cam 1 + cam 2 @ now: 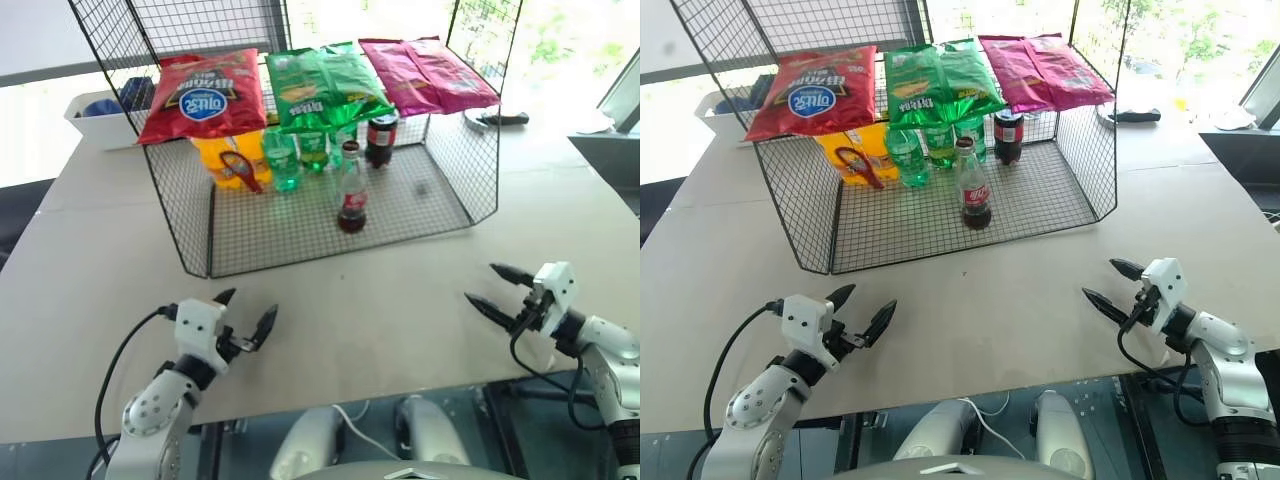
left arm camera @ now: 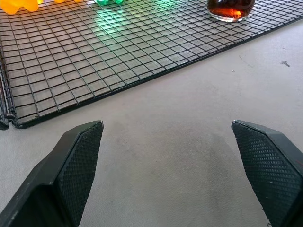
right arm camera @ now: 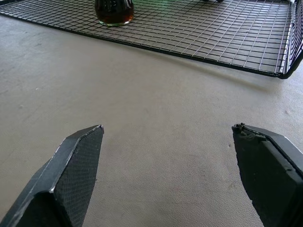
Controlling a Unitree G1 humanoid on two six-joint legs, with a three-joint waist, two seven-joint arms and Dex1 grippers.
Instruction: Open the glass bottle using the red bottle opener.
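Reaching into wire rack (image 1: 455, 175) is where we see most risk: our left gripper (image 1: 247, 315) and right gripper (image 1: 492, 290), both spread wide and empty, hover over bare table (image 1: 380, 300), well short of rack. Glass bottle (image 1: 351, 190) stands upright ahead of both, near rack's front edge; knock could topple it. Red bottle opener (image 1: 240, 168) lies farther back, beyond left gripper, against yellow item; thin, hard to pinch. We count: one glass bottle, one opener, three chip bags, one dark plastic bottle; green bottles overlap, number unclear.
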